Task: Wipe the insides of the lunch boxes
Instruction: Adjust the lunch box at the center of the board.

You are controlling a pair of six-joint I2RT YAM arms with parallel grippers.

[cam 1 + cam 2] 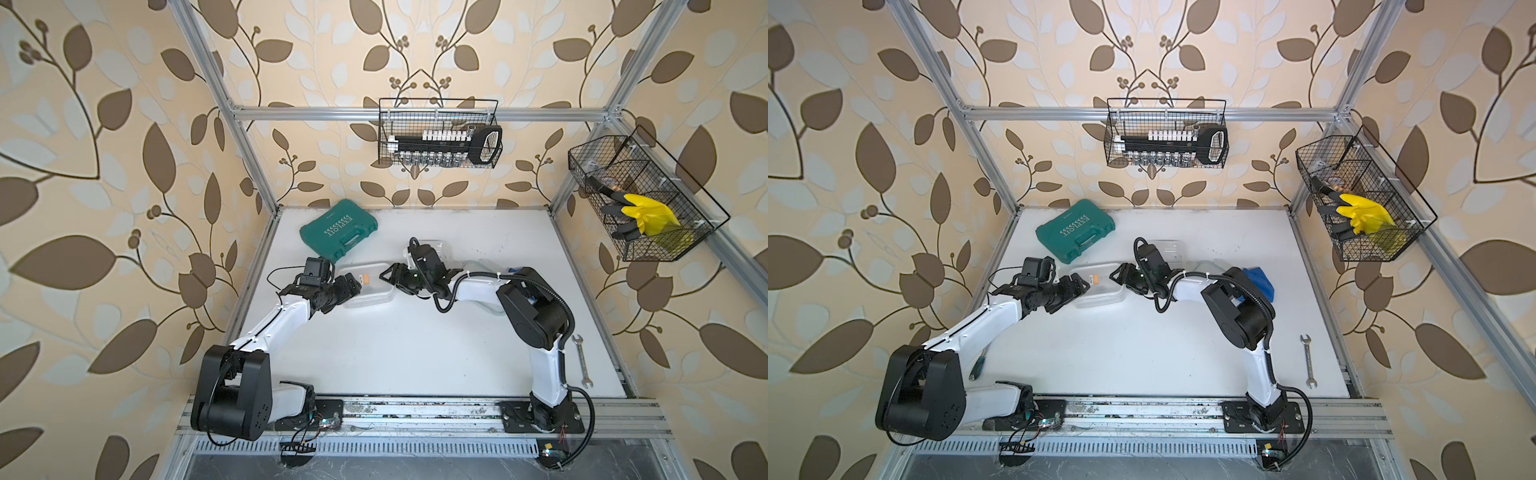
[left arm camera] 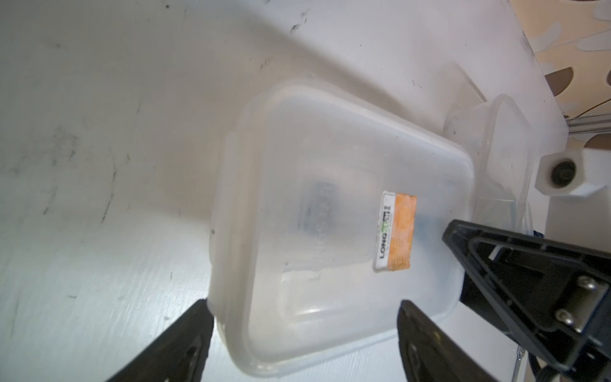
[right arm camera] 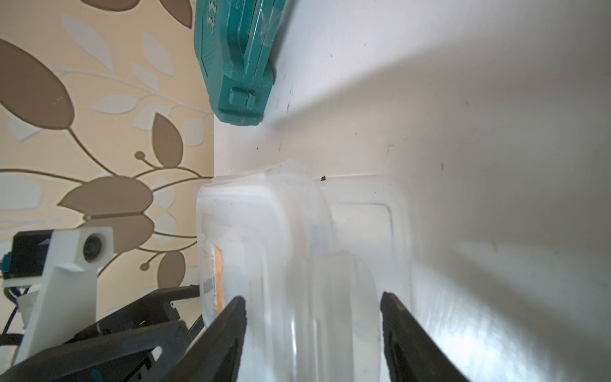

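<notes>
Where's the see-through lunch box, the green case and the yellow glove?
lunch box (image 1: 374,294): in a top view, on its clear middle.
green case (image 1: 338,230): in a top view, on its lid.
yellow glove (image 1: 650,214): in a top view, on its yellow middle.

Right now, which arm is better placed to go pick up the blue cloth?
Right. The blue cloth lies beside the elbow of the right arm, on its side of the lunch box. The left fingers are at the box's opposite end and would probably have to reach across it.
</notes>
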